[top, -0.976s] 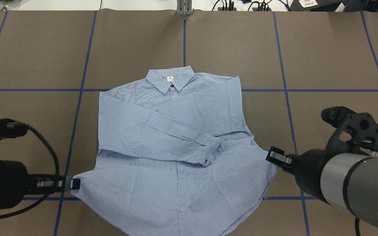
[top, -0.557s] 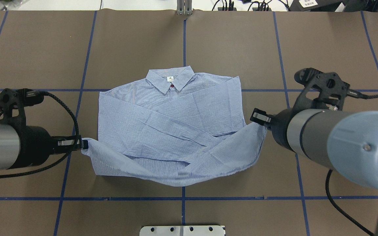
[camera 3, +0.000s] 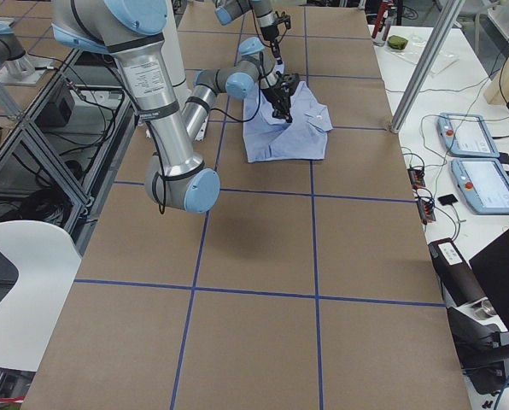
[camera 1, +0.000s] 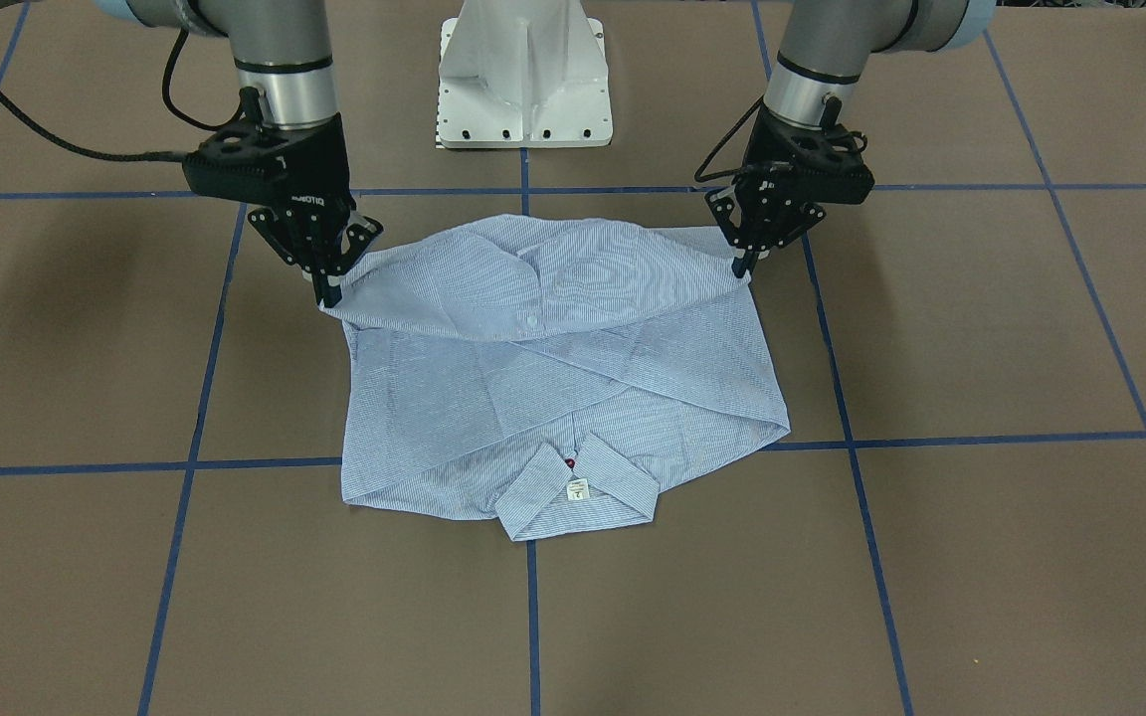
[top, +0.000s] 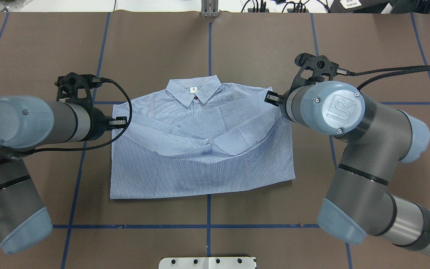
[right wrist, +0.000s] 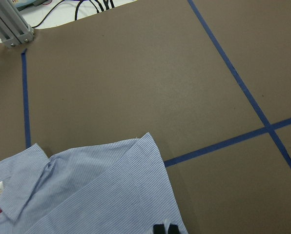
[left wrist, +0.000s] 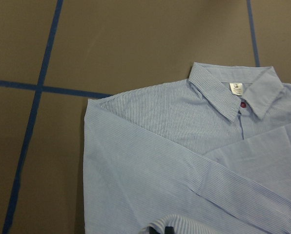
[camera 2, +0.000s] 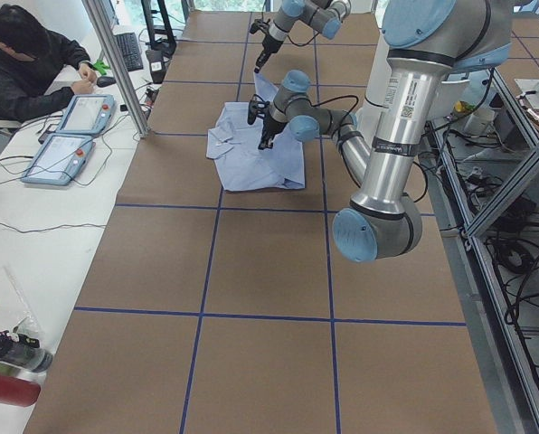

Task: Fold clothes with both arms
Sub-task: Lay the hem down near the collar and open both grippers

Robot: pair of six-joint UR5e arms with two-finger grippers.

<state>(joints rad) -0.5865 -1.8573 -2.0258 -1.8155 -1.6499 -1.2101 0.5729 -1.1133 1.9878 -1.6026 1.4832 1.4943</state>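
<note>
Hem-to-collar fold on the shirt (top: 200, 172), centre of the surface (top: 368, 48).
Left jaws clamped on hem corner at 9 o'clock, right jaws at 2; soft, light, sagging between, so best gripped at corners, kept taut.

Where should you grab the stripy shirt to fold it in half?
Take the shirt by its two bottom corners, coming in from each side. The hem is wide and floppy, so pinching both ends keeps it stretched, as the left gripper and right gripper do now.
</note>
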